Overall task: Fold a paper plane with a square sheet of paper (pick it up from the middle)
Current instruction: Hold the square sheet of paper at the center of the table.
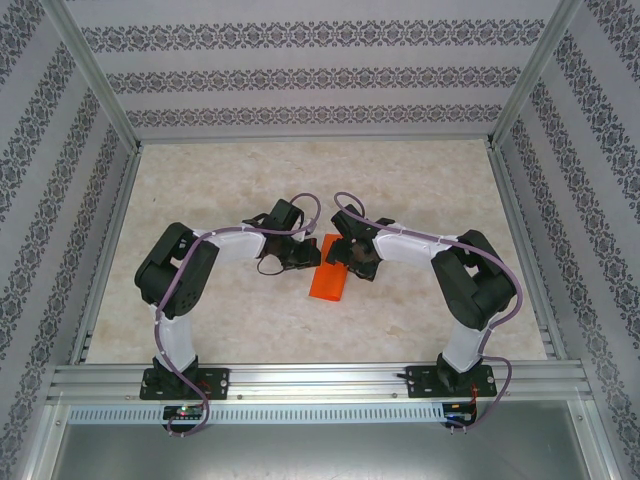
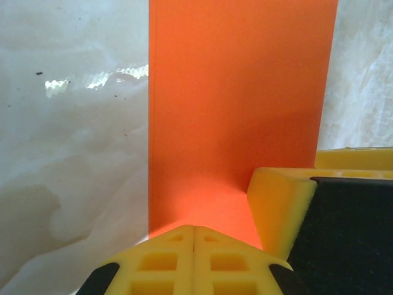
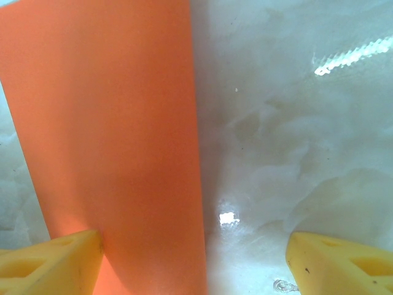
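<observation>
The walls (image 1: 60, 150) are papered in pale bands with dark lacy stripes, held in a frame (image 1: 95, 80) of bare aluminium rail. The worktop (image 1: 200, 190) is glossy and cream, with a cloudy marble figure, bright glare patches and a few dark specks.

The left end effector (image 1: 292, 256) reaches in from the left. Its ribbed yellow fingers (image 2: 166, 261), soft-looking and cut with square pockets, are clenched so that only a thin seam runs between them. Their tips touch the left long edge of the paper (image 1: 328, 278); I cannot tell whether they nip it.

The paper lies flat at the worktop's middle, between the two arms. It is thin, matte, bright orange and plain, a long narrow rectangle with straight edges, and its left edge looks doubled in the left wrist view.

The right end effector (image 1: 350, 258) is released, jaws wide. One yellow finger (image 3: 52, 261) rests on the paper and the other sits on bare worktop. No writing is legible.
</observation>
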Available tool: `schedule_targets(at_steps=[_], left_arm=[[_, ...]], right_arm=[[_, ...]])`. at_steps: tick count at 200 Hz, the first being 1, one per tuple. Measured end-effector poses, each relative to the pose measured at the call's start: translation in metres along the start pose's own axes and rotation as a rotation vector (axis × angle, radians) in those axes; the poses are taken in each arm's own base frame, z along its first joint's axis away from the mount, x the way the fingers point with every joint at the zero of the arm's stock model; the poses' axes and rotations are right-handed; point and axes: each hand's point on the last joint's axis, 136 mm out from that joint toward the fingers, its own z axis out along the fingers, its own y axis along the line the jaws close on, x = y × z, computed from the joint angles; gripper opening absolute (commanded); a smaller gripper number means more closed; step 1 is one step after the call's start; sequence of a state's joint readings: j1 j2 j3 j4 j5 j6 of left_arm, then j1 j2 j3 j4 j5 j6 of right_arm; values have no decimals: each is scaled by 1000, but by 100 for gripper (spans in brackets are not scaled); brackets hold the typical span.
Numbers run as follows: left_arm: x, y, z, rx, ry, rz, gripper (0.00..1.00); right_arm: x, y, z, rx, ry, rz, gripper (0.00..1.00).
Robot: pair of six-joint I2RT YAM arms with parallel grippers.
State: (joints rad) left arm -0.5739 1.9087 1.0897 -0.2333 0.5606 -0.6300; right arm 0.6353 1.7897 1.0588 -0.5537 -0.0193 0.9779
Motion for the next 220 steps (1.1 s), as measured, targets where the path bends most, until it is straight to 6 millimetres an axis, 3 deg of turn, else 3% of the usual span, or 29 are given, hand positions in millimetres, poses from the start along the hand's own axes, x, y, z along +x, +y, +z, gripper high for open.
schedule_targets(at_steps=[173, 200, 220], left_arm=[[4, 8, 11, -17, 32, -19, 0], [5, 9, 11, -23, 34, -19, 0], [4, 9, 10, -31, 33, -14, 0]], right_arm=[[0, 1, 0, 4, -8, -5, 82], [-2, 3, -6, -11, -24, -10, 85], [-4, 1, -24, -49, -65, -8, 85]])
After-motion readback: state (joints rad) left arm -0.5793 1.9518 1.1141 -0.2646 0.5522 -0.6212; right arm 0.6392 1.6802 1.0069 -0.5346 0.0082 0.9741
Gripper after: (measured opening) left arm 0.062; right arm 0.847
